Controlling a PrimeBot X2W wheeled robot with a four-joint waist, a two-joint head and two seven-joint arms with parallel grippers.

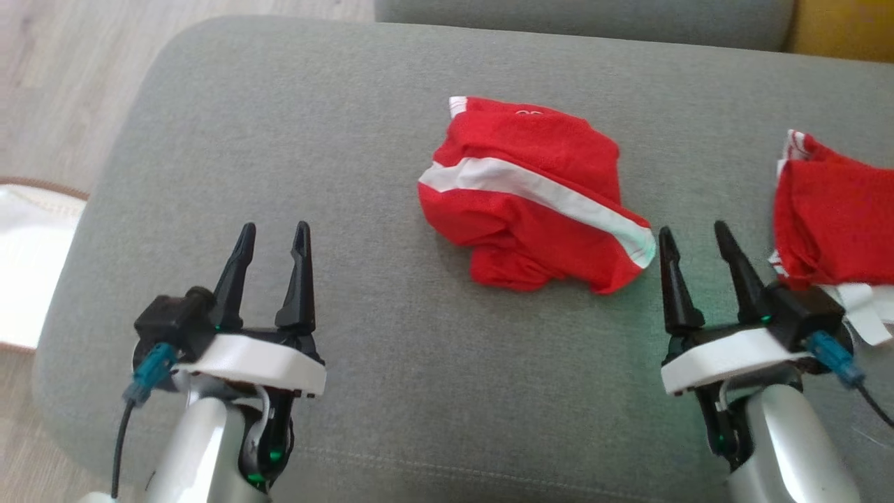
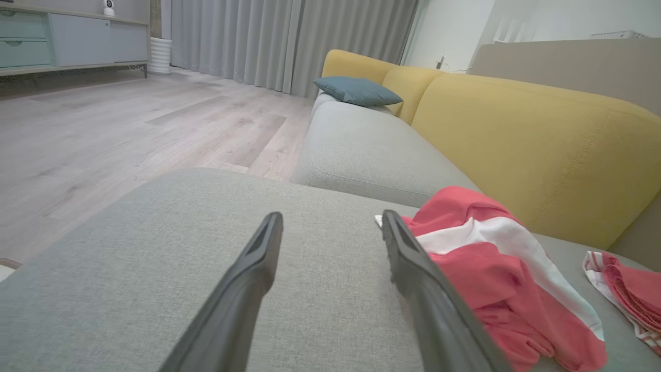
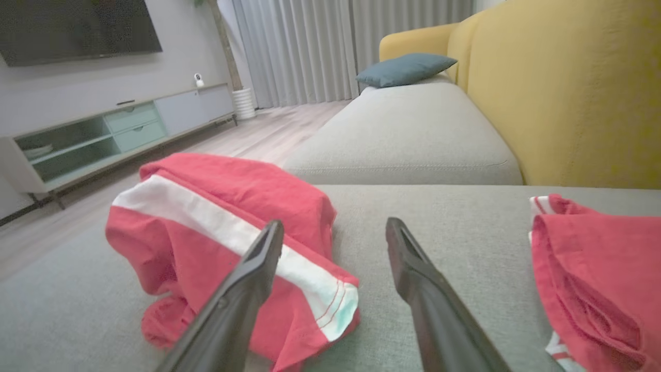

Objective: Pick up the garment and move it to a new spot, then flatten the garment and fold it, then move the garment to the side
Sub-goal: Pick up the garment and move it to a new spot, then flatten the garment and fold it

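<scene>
Crumpled red garment [image 1: 531,202] with a white stripe lies mid-seat on the grey sofa [image 1: 349,140]. Nearer the front edge, the left end effector [image 1: 274,234] and right end effector [image 1: 691,232] hover open and empty. A second garment [image 1: 831,209] lies at right.

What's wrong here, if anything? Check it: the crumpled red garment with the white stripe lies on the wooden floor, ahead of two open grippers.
One error: the crumpled red white-striped garment lies on the grey fabric sofa cushion, not the floor; the head view shows it. It is ahead of the open left gripper and right gripper.
</scene>
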